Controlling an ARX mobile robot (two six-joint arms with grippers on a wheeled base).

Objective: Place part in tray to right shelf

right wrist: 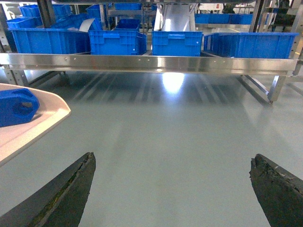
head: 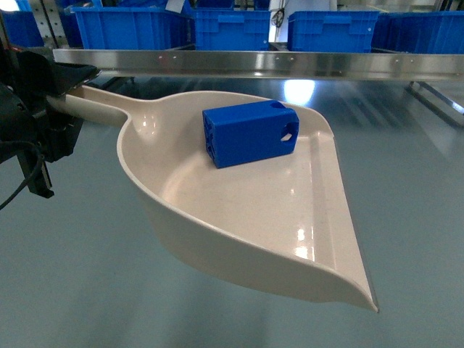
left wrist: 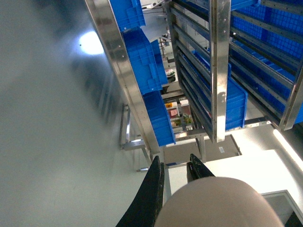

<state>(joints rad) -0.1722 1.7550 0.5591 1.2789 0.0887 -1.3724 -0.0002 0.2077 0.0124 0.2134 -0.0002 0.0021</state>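
Cream plastic fills the head view: the tray hangs above grey floor, its handle clenched by the left gripper at far left. The part lies inside the tray, toward its far wall, clear of the flat front lip on the right. Beyond the tray runs the right shelf's shiny steel rail, blue crates behind it — open floor lies between. The right gripper is spread wide, holding nothing, the tray's edge to its left.
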